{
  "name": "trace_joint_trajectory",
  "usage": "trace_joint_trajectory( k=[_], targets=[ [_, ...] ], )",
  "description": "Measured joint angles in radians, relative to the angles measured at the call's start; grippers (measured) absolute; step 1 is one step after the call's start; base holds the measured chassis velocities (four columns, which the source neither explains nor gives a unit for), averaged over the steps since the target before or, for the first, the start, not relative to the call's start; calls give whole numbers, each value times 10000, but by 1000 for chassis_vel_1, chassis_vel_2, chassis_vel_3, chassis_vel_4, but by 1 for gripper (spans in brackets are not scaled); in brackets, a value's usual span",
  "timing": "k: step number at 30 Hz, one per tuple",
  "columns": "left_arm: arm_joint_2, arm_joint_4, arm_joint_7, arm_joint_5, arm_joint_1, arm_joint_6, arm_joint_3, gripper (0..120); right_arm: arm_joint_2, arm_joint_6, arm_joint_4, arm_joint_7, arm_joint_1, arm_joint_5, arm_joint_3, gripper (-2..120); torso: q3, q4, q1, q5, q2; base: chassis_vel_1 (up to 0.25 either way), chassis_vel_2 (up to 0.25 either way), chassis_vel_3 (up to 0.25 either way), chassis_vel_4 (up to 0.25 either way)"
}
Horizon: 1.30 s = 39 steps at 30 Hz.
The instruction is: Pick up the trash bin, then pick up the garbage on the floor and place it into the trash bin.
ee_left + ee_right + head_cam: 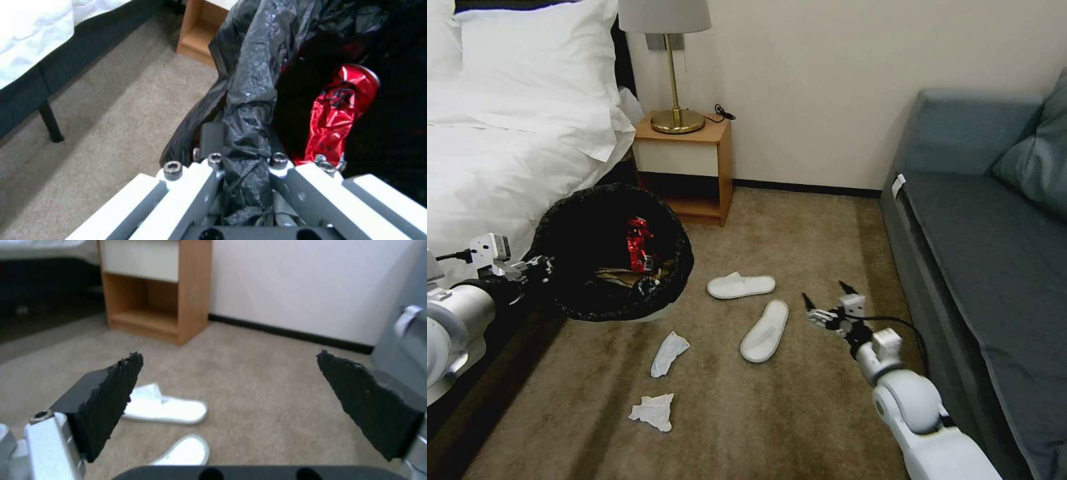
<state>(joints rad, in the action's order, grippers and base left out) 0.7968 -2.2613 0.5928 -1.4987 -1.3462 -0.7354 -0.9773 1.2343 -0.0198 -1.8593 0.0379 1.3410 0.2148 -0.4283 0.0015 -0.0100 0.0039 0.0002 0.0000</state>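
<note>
In the head view, the trash bin (610, 250) is held off the carpet beside the bed (507, 133) by the left tool (537, 270), which is clamped on its left rim; a crushed red can (639, 243) and brown paper are seen inside the black liner. Two crumpled white tissues (668, 353) lie on the carpet (800, 240) below the bin, and two white slippers (740, 285) lie just beyond them, near each other. The right tool (826, 301) is held low over the carpet to the right of the slippers, its fingers spread apart and nothing between them. A nightstand (684, 167) with a brass lamp (675, 67) stands against the wall, and a grey sofa (987, 220) is seen on the right. In the left wrist view, the bin's rim, wrapped in black bag (249, 110), is pinched between the closed fingers, with the red can just beyond inside the bin. In the right wrist view, the two black pads (111, 400) are seen wide apart, with both slippers on the carpet between and beyond them.
</note>
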Motion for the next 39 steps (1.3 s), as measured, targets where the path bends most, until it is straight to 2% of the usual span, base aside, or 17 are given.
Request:
trace_joint_trajectory(
  k=[11, 39],
  targets=[
    [16, -57, -157, 318, -227, 0, 65, 2, 766, 268, -699, -53, 963, -518, -828, 100, 0, 0, 0, -2, 0, 0, 0, 0, 0],
    [96, -143, -381, 422, -237, 0, 214, 2, 602, 251, -637, 144, 1020, -515, -962, 100, 8, -1, -4, -2, 0, -24, 22, 30, -23]
  ],
)
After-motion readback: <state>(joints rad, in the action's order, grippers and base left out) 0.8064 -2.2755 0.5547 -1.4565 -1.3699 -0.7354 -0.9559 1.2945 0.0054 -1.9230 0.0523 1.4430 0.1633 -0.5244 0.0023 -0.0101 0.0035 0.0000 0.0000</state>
